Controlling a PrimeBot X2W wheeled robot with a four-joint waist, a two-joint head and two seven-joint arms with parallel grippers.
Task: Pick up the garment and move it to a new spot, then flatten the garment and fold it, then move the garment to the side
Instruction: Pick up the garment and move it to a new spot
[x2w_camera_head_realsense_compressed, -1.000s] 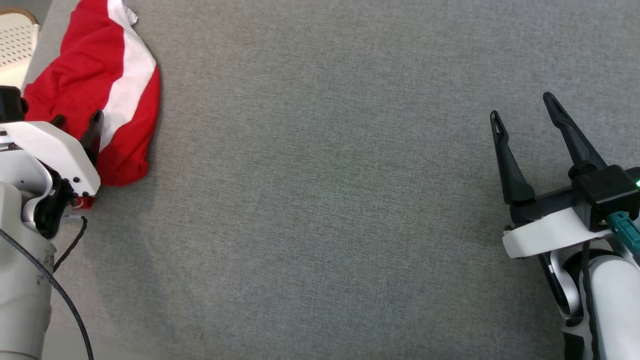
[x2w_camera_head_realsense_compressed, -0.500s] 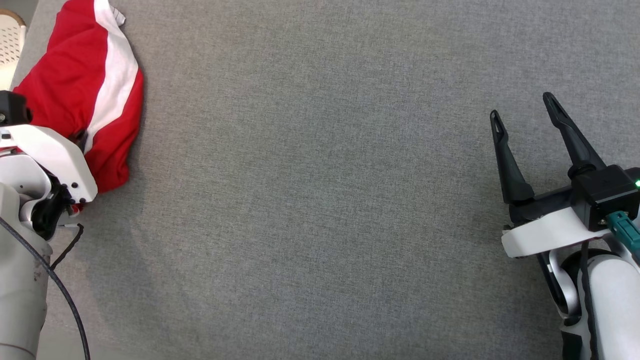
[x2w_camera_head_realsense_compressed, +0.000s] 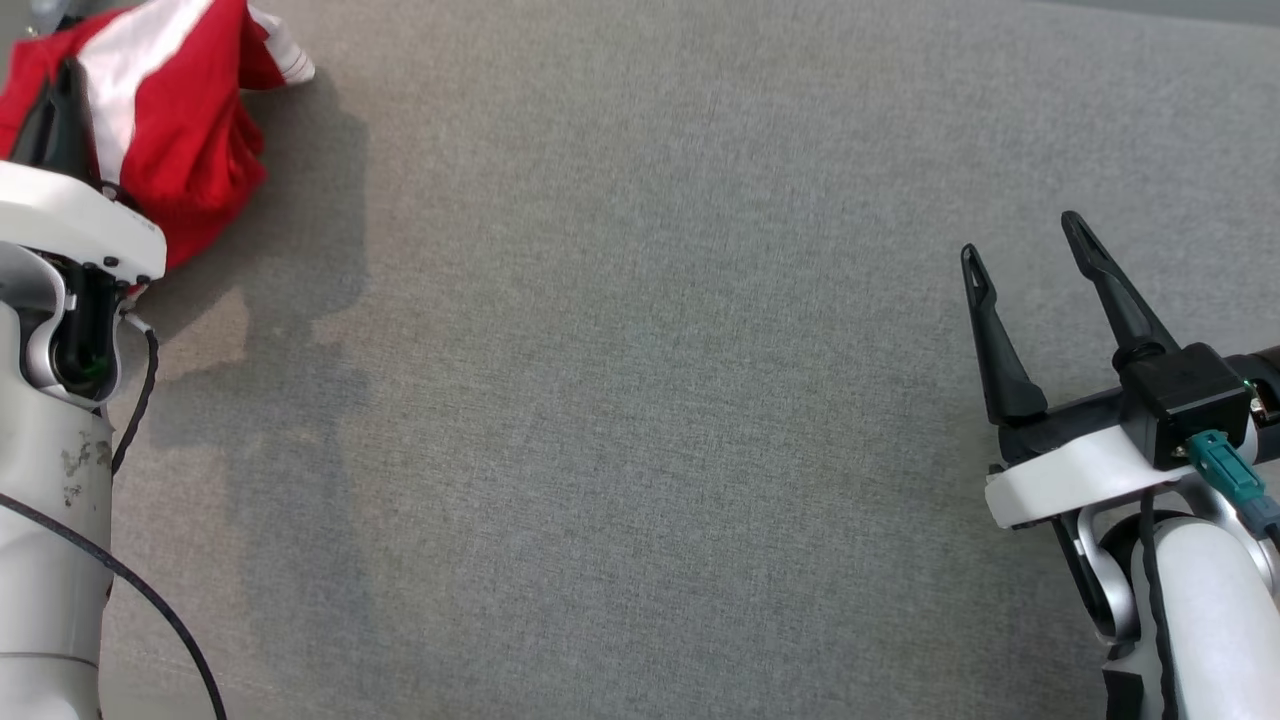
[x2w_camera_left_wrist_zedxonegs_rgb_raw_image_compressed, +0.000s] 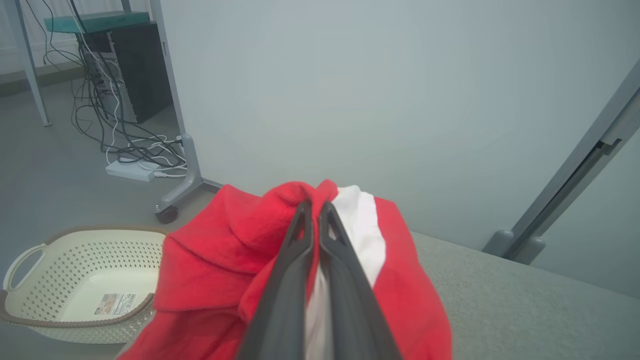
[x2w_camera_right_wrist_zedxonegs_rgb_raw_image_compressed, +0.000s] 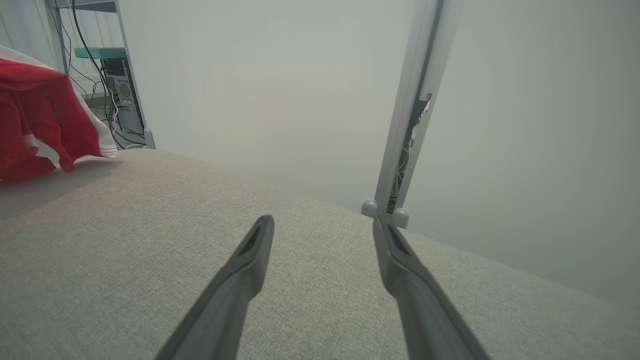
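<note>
Garment (x2w_camera_head_realsense_compressed: 190, 150) at ten o'clock looks soft, light and floppy to us. Our left gripper (x2w_camera_left_wrist_zedxonegs_rgb_raw_image_compressed: 315, 206) pinches its bunched top; our right gripper (x2w_camera_head_realsense_compressed: 1019, 233) is spread wide, empty.

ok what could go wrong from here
The left gripper is shut on only a small fold of the garment, so the cloth may slip out during the lift.
The garment sits near the edge of the table; a slip could drop it toward the basket on the floor.
The right gripper stands open far across the table, no quick backup.
</note>
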